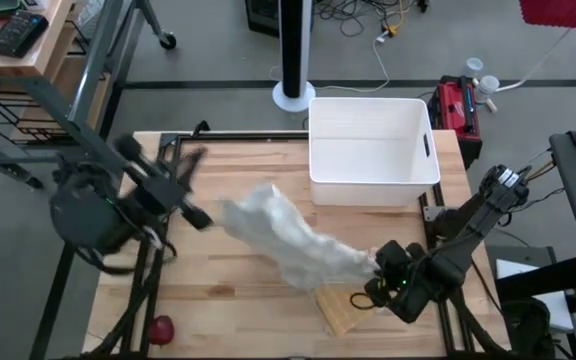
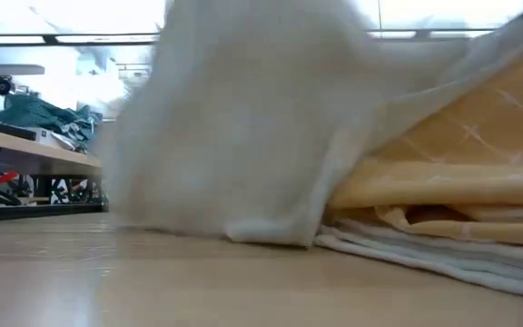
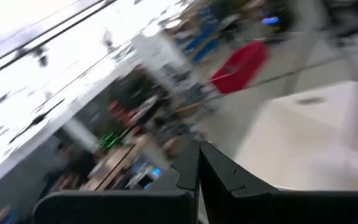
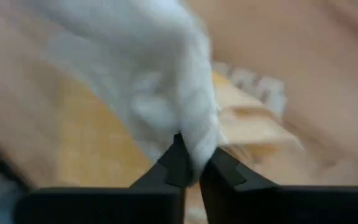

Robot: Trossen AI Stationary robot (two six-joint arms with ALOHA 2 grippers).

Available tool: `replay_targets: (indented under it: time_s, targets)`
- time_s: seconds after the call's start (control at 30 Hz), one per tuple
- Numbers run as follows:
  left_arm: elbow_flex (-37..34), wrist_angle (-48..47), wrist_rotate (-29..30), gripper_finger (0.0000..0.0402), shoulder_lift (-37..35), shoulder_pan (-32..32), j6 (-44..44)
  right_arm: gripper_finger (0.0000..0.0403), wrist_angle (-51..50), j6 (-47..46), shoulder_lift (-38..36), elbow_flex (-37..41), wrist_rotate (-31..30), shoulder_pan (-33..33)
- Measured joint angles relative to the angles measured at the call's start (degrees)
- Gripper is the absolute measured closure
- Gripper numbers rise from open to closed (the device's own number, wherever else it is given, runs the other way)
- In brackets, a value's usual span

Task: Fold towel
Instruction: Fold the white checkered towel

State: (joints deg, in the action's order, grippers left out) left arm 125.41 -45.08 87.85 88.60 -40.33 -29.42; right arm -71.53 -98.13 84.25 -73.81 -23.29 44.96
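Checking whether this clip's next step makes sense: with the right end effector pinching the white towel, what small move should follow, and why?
Probably the right end effector should keep its pinch and draw the white towel out flat on the table. The towel hangs bunched from that one grip, next to the folded yellow cloth, so no edge is ready to fold. The left end effector is shut and empty, apart from the towel.

You see two dark arms, matte black with rounded joints. The left arm [image 1: 118, 200] has thin black cables by its base. The right arm [image 1: 458, 240] shows a small green light and pale marks on one link. Each wrist ends in two black angular fingers [image 3: 219, 177].
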Motion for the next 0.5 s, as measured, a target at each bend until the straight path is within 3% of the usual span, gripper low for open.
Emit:
replay_targets:
  time_s: [0.1,0.33,0.5]
  targets:
    - [0.14,-0.15,3.50,0.0400,-0.38,0.04,0.13,0.0348,-1.29,-0.11,-0.52,-0.36,-0.78,-0.45]
    - [-0.20,-2.10,2.76,0.0401,-1.28,0.02,1.95,0.0266,-5.59,1.29,-0.81,-0.32,-4.29,-1.15]
    - [-0.14,-4.75,2.76,0.0401,-1.92,-0.07,4.25,0.0224,-7.06,4.87,-1.22,-0.43,2.28,-2.83]
